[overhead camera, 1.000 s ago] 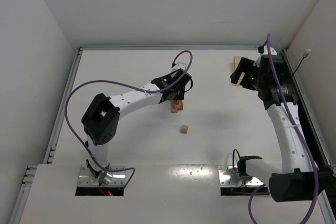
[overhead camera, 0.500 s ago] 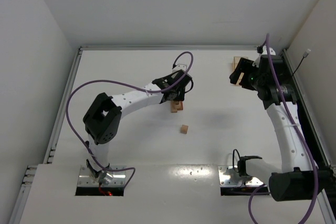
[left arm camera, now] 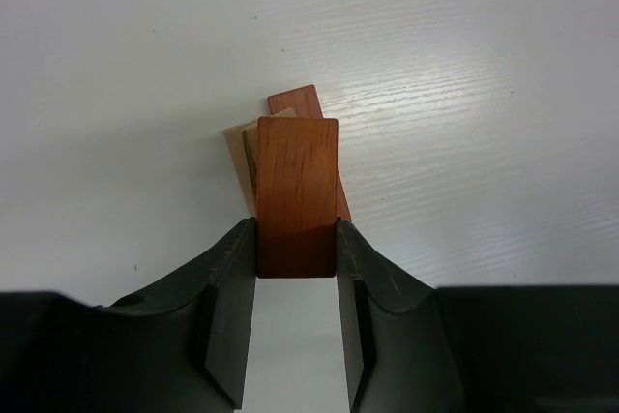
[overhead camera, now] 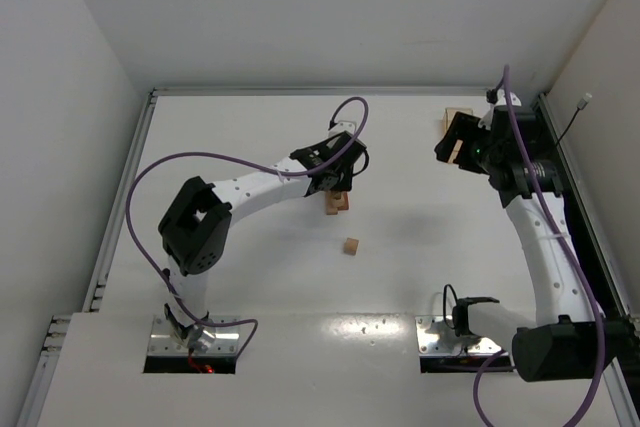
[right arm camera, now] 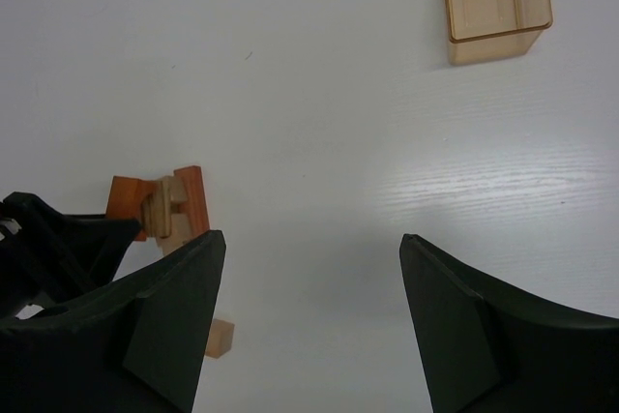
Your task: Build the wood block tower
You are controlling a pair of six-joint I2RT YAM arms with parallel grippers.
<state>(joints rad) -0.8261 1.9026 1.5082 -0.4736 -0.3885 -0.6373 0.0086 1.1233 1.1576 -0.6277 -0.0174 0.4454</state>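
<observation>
**A:** How far along is the build?

**B:** Partway, I judge. On the white table the left gripper is clamped on a reddish-brown bar, one finger on each long side. It holds the bar directly over the tower.

**A:** What is in the tower so far?

**B:** It is a low pile. Under the bar a tan block shows, and under that a lower reddish-brown piece sticks out at the far end. The pieces sit skewed to one another, not squared up. I cannot tell whether the bar already rests on the pile, or how many pieces are hidden beneath it.

**A:** And what is left?

**B:** The bar has to be set down and let go. Then there is a loose cube, lying flat near the tower on the side toward the arm bases. It is the only unstacked block I can see.

**A:** Anything else around?

**B:** The right gripper hangs well apart from the tower, to its right. Its jaws are spread wide with nothing between them. A translucent tan tray sits farther right of the tower, near the back, and looks bare inside.

**A:** Does anything block the work?

**B:** Nothing lies between the cube and the tower. The left gripper itself covers the top of the tower, so I judge the other arm has no room there until it clears.
</observation>
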